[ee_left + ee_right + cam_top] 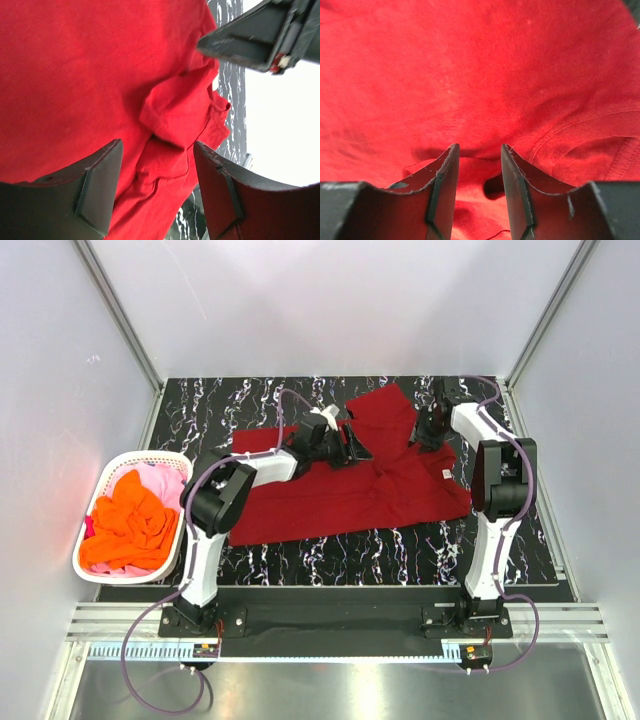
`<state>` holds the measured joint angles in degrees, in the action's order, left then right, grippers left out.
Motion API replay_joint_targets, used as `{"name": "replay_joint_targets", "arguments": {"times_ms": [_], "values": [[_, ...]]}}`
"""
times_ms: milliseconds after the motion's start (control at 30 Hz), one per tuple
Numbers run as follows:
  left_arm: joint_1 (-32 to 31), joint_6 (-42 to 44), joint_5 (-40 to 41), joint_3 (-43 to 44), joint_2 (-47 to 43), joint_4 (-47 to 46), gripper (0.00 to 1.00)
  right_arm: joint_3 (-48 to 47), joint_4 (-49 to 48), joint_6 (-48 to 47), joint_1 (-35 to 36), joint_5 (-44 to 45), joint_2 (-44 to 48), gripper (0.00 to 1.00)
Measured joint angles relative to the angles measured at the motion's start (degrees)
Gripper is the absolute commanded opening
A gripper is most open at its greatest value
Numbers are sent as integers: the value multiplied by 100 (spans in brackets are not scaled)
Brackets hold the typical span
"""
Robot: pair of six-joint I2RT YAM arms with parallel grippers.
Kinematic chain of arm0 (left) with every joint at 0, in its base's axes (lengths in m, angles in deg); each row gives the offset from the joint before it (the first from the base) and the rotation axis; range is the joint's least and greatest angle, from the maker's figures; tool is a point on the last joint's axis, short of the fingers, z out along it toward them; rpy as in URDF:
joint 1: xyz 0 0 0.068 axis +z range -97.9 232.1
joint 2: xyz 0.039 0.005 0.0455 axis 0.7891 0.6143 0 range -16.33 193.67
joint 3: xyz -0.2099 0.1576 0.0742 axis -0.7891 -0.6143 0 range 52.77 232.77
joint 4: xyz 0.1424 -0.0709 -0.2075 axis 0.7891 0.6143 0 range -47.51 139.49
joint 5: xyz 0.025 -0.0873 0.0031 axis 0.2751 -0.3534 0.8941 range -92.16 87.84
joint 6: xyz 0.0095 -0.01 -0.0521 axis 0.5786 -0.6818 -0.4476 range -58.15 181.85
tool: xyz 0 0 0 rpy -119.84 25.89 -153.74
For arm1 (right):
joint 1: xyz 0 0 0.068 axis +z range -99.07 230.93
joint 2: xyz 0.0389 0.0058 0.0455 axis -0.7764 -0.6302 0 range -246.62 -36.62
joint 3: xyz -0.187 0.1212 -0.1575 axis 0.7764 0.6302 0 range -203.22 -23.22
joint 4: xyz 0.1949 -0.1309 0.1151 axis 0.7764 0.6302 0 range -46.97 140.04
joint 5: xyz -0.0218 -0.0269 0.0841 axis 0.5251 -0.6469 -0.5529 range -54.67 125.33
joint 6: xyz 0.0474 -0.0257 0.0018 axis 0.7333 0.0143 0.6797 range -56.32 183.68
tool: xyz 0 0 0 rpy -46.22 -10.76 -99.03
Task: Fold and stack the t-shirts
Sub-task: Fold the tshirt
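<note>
Red t-shirt (340,495) spread on table (200,410); small white label (443,475), writing unreadable.

On my left I see a white plastic basket (150,455) with a latticed wall, at the left edge of the black bench with white marble veins (330,560). Plain white walls (330,300) close the bench around, and a ribbed aluminium rail (100,625) runs along its near side.

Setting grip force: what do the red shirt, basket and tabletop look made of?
Red shirt: soft matte knit cloth, likely cotton; it wrinkles and has stitched hems.
Basket: white plastic, slotted rim.
Tabletop: hard black marble-look sheet with white veins, maybe laminate.
</note>
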<state>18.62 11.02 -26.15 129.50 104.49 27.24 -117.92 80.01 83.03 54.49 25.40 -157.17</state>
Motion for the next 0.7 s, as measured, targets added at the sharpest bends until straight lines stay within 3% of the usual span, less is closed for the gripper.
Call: {"name": "replay_joint_targets", "arguments": {"times_ms": [233,500,567,700], "values": [[-225,-70,24,334,459,-232,60,-13,66,175,-24,-157,-166,47],[-385,-61,28,1156,1121,-63,49,-26,11,310,-28,-186,-227,37],[-382,-57,28,1165,1141,-59,36,-26,-33,315,-31,-229,-227,33],[-374,-20,20,1165,1147,-50,10,-26,-280,326,-31,-415,-227,15]]}}
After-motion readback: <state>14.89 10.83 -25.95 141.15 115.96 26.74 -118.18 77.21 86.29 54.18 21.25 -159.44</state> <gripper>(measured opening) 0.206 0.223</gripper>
